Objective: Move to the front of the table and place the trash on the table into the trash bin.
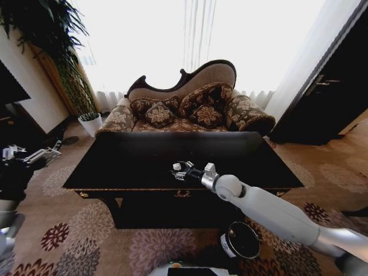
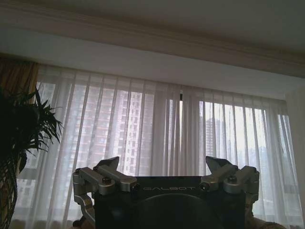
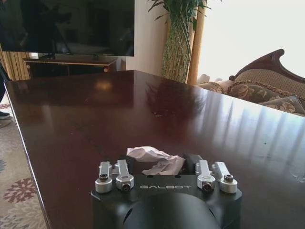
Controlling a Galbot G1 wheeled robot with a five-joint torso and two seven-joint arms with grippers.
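Tissue [image 3: 155, 160], crumpled white, between tool [image 3: 164, 167] fingers.

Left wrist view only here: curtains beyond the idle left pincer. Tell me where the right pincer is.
Observer: The right pincer is low over the table, near its front centre.
Operator: Report what's in front of it.
Observer: A crumpled white tissue lies on the tabletop right at the pincer.
Operator: Now locate the bin.
Observer: The bin stands on the carpet in front of the table, below the right arm.
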